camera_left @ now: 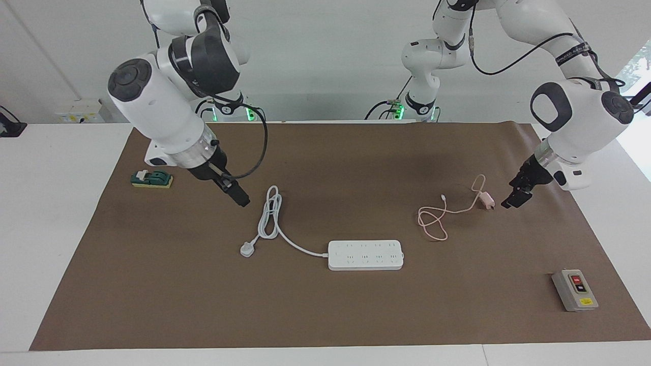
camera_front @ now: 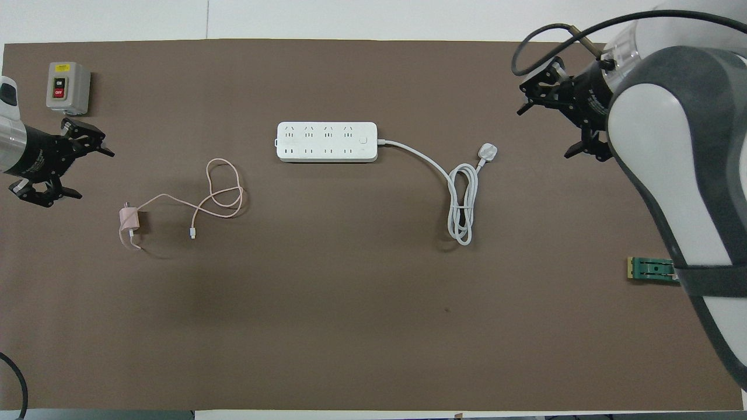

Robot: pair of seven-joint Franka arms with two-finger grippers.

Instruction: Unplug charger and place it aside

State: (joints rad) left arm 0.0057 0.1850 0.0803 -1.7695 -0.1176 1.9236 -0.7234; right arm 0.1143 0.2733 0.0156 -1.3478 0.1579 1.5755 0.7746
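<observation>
The charger (camera_left: 487,200) (camera_front: 127,217), a small pale pink cube, lies on the brown mat with its thin pink cable (camera_left: 432,218) (camera_front: 222,192) looped beside it. It is apart from the white power strip (camera_left: 365,254) (camera_front: 327,142), and nothing is plugged into the strip. My left gripper (camera_left: 513,199) (camera_front: 90,174) hangs open and empty just beside the charger, toward the left arm's end of the table. My right gripper (camera_left: 239,195) (camera_front: 543,133) is open and empty in the air over bare mat near the strip's coiled white cord.
The strip's thick white cord and plug (camera_left: 247,249) (camera_front: 488,153) lie toward the right arm's end. A small green switch block (camera_left: 151,179) (camera_front: 650,269) sits near that mat edge. A grey on/off switch box (camera_left: 574,290) (camera_front: 67,87) stands farthest from the robots at the left arm's end.
</observation>
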